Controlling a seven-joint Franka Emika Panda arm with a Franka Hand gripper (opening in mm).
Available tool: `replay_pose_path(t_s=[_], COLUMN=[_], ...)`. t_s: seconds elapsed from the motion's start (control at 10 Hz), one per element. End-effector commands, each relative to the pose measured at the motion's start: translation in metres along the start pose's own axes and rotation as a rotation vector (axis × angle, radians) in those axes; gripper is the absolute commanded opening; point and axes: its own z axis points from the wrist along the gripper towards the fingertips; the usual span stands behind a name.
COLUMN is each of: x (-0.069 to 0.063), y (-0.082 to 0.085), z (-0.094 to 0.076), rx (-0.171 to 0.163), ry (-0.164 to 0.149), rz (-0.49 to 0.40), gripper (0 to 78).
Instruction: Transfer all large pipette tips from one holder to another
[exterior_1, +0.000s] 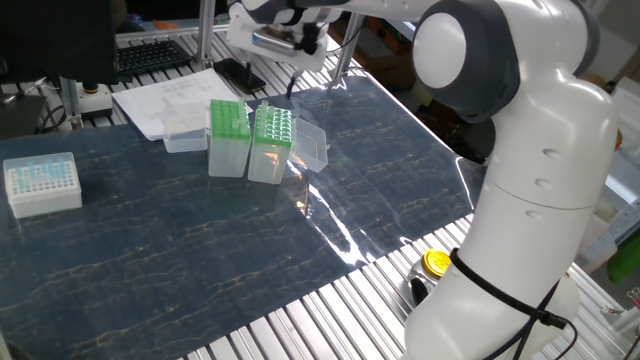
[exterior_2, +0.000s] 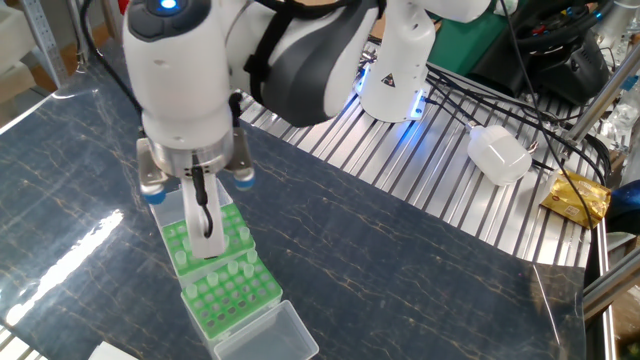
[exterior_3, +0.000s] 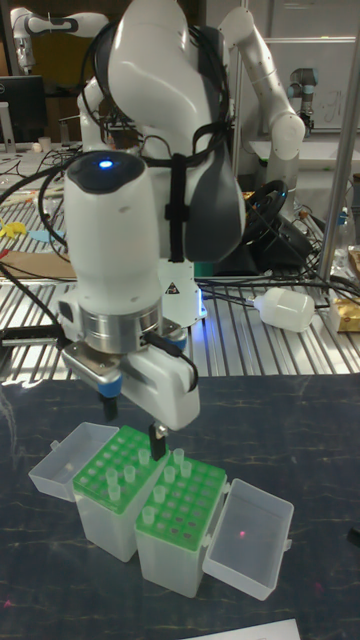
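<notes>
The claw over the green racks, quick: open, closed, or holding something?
Claw: open; its fingers hang just above the green racks, and no held tip is visible.

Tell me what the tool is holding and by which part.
Nothing. The tool hangs over the green rack of clear tapered pipette tips; its grip is open.
</notes>
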Motion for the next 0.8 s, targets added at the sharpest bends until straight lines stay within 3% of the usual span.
replay_pose_path(t_s=[0.1,0.4,0.8], x=[0.023,0.031,0.046], y=[0.007,0.012,0.023], z=[-0.002,-0.004,-0.010], rx=[0.004,0.006,0.009], ry=[0.003,0.001,0.026], rz=[0.125,0.183,0.286], gripper=[77.4,77.4,77.4])
